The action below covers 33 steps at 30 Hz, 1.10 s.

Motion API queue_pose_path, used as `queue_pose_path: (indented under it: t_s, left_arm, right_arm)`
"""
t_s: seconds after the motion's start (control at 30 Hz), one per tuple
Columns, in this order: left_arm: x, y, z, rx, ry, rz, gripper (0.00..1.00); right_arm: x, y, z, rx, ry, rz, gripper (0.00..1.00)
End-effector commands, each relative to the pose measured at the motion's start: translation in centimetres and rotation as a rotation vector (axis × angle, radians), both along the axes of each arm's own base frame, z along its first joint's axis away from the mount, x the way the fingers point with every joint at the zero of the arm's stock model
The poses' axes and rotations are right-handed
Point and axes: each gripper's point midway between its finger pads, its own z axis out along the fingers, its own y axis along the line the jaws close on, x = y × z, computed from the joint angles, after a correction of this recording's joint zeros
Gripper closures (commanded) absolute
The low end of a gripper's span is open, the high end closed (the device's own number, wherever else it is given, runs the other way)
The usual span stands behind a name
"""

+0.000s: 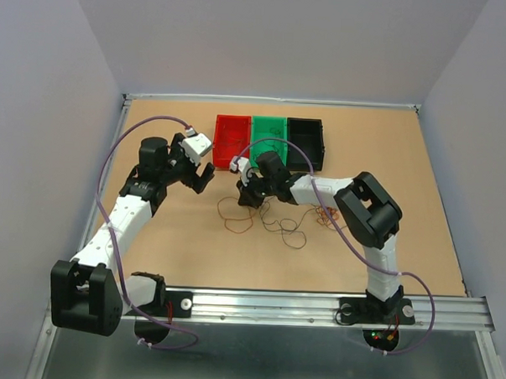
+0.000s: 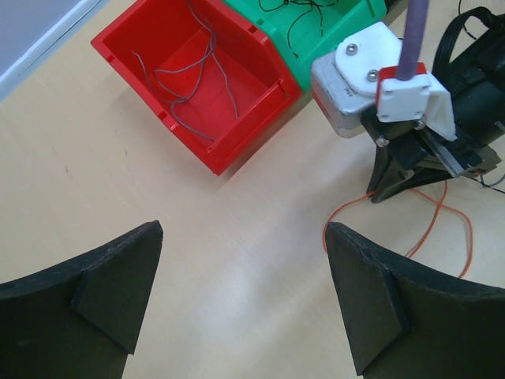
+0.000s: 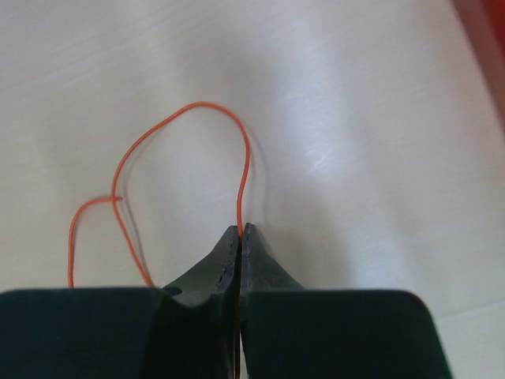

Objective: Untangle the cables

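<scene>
**Right tool clamped on one orange strand — the draw-out comes next**

The right tool [image 3: 239, 229] is pressed fully shut at its tips on an orange wire [image 3: 197, 106]. The wire rises out of the closed jaws, arches over the desk [image 3: 379, 118] in an open loop, and curls back down on the left. The pinch sits low, at or just above the desk surface. The left tool [image 2: 243, 229] stands wide open with nothing in it. It hangs over bare desk just beside the red bin [image 2: 252, 134] and faces the right tool.

The cables [image 1: 291, 237] lie as a loose scatter of thin curly loops on the desk in front of the bins, near and partly under the right arm. The orange strand is at the scatter's left edge. The strands are too fine to tell whether it crosses the dark ones further along.

The red bin holds a few thin greyish strands and the green bin [image 1: 270, 119] some dark ones. What the black bin [image 1: 305, 121] holds cannot be made out.

The step in hand looks like singling out one wire, and with several strands lying loose the task seems only partway through. The next move calls for a slow lift up and away from the scatter, watching whether other loops trail along. So thin a wire could slip from the tips or drag its neighbours with it. The open left tool is well placed to pin down whatever follows. The bins probably sort by colour, but which one takes the orange strand is not certain.
</scene>
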Motion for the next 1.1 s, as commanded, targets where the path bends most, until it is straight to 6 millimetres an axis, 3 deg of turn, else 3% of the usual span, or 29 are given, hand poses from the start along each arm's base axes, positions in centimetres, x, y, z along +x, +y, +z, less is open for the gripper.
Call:
queue_pose_path:
  t_s: [0.0,0.1,0.23,0.37,0.43,0.5,0.53,0.6,0.63,0.7,0.73,0.83,0.93,1.07]
  left_arm:
    - [0.1,-0.2,0.3,-0.012,-0.026,-0.020,0.04]
    - [0.0,-0.2,0.1,-0.011,-0.022,-0.022,0.04]
    - [-0.1,-0.4,0.1,-0.014,-0.027,-0.030,0.04]
    - [0.0,-0.1,-0.1,-0.024,-0.042,-0.003,0.04]
    - [0.2,0.0,0.3,-0.031,-0.064,0.010,0.05]
    - [0.3,0.3,0.5,-0.034,-0.077,0.032,0.04]
    - [0.4,0.3,0.7,-0.038,-0.088,0.035,0.04]
    - [0.3,0.5,0.9,-0.042,-0.099,0.045,0.05]
    - [0.3,0.5,1.1,-0.047,-0.109,0.048,0.05]
    - [0.2,0.6,1.5,-0.052,-0.128,0.056,0.05]
    - [0.2,0.7,1.9,-0.057,-0.145,0.063,0.04]
    - [-0.1,0.8,2.1,-0.063,-0.160,0.066,0.04]
    - [-0.2,0.8,2.4,-0.069,-0.176,0.070,0.05]
    - [-0.1,0.8,2.2,-0.069,-0.168,0.073,0.04]
  right_arm:
    - [-2.4,-0.1,2.1,0.047,0.013,0.080,0.99]
    - [-3.0,-0.4,3.4,0.067,-0.003,0.094,0.99]
    - [-2.4,-0.3,7.2,0.135,-0.068,0.049,0.99]
    - [1.1,-2.1,12.7,0.254,-0.175,-0.193,1.00]
    - [2.4,-3.3,14.4,0.313,-0.188,-0.273,1.00]
    - [4.8,-5.7,17.0,0.388,-0.188,-0.408,0.99]
    - [6.8,-7.8,17.6,0.398,-0.204,-0.499,0.99]
    - [8.3,-9.7,18.9,0.431,-0.199,-0.588,0.99]
    - [9.9,-11.7,19.5,0.446,-0.209,-0.662,0.99]
    - [11.5,-13.8,20.2,0.475,-0.205,-0.760,0.99]
    - [13.1,-15.9,21.0,0.479,-0.242,-0.853,0.99]
    - [15.6,-19.8,21.6,0.466,-0.299,-1.014,0.99]
    - [17.8,-21.5,22.5,0.432,-0.361,-1.081,1.00]
    - [19.7,-23.9,21.2,0.351,-0.415,-1.212,0.99]
